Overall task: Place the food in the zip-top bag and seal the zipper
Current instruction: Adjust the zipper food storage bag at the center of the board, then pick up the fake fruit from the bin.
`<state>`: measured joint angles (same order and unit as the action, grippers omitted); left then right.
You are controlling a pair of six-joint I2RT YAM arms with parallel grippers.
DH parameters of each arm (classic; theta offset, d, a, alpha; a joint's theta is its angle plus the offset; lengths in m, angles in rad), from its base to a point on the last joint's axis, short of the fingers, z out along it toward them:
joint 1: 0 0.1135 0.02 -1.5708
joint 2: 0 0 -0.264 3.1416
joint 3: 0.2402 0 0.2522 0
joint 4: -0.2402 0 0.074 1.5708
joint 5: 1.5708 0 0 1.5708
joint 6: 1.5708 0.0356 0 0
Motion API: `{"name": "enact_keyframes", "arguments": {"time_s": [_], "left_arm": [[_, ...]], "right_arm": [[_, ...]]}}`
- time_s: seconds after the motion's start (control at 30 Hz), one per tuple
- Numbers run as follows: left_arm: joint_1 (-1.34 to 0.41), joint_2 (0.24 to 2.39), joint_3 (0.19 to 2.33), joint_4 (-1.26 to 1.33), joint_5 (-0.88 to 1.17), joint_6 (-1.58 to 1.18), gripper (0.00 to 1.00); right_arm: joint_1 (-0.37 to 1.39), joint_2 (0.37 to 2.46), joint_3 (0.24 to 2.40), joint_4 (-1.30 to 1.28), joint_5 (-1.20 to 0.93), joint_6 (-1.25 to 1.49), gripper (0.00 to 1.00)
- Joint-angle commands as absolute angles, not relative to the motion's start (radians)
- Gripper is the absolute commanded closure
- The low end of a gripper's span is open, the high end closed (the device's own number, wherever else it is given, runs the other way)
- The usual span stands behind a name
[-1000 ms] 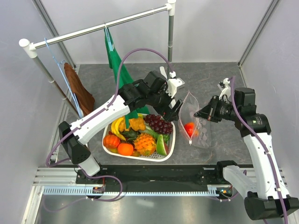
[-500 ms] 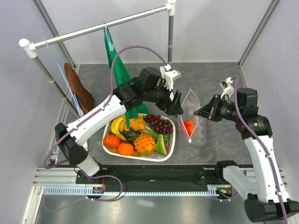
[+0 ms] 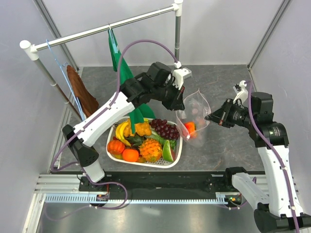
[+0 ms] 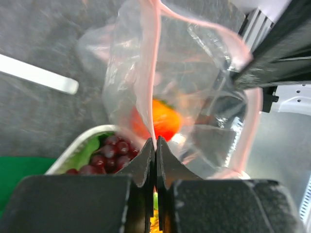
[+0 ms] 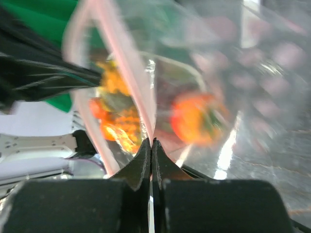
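Left wrist: zipper (image 4: 154,87) between tips of left end effector (image 4: 155,145)

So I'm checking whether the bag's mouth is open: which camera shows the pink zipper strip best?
Left wrist: the zipper loops wide open above the left tool, which pinches one side. Right wrist shows it blurred, the right tool pinching the other side. Top external shows only a faint rim.

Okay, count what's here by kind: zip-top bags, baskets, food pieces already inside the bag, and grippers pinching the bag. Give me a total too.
zip-top bag: 1
basket: 1
food piece inside the bag: 1
grippers pinching the bag's pink mouth strip: 2, the left gripper and the right gripper
Total: 5
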<state>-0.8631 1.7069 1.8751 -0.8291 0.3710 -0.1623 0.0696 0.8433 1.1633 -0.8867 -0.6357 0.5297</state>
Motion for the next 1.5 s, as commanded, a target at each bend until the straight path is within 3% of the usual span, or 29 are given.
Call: {"name": "enact_keyframes", "arguments": {"time_s": [0.0, 0.07, 0.1, 0.17, 0.3, 0.4, 0.6, 0.9, 1.1, 1.3, 1.47], "left_arm": [[-0.885, 1.661, 1.947, -0.948, 0.365, -0.034, 0.98], [-0.905, 1.666, 1.927, -0.977, 0.373, -0.008, 0.94], [-0.905, 1.67, 1.919, -0.977, 0.38, -0.006, 0.79], [-0.9, 1.681, 1.902, -0.98, 0.376, -0.002, 0.65], [-0.835, 1.694, 1.887, -0.956, 0.47, 0.03, 0.19], [-0.795, 1.649, 1.826, -0.864, 0.501, 0.107, 0.01], [-0.776, 1.447, 1.574, -0.68, 0.551, 0.32, 0.0], [-0.79, 1.177, 1.292, -0.289, 0.788, 0.315, 0.0], [-0.824, 1.248, 1.327, -0.509, 0.657, 0.526, 0.02], [-0.825, 1.342, 1.382, -0.794, 0.698, 0.832, 0.09], [-0.841, 1.35, 1.336, -0.779, 0.6, 0.877, 0.04]], "right_arm": [[0.069, 0.851, 1.197, -0.977, -0.548, 0.489, 1.0], [0.069, 0.861, 1.2, -0.971, -0.554, 0.505, 1.0], [0.071, 0.864, 1.203, -0.971, -0.551, 0.505, 1.0], [0.071, 0.861, 1.2, -0.977, -0.54, 0.491, 1.0], [0.069, 0.853, 1.167, -0.979, -0.522, 0.476, 1.0], [0.069, 0.853, 1.161, -0.977, -0.5, 0.472, 1.0], [0.068, 0.851, 1.233, -0.971, -0.491, 0.509, 1.0], [0.069, 0.833, 1.238, -0.985, -0.456, 0.528, 1.0], [0.069, 0.824, 1.267, -1.0, -0.431, 0.531, 1.0], [0.069, 0.807, 1.218, -1.022, -0.405, 0.509, 1.0], [0.067, 0.805, 1.164, -1.014, -0.406, 0.483, 1.0]]}}
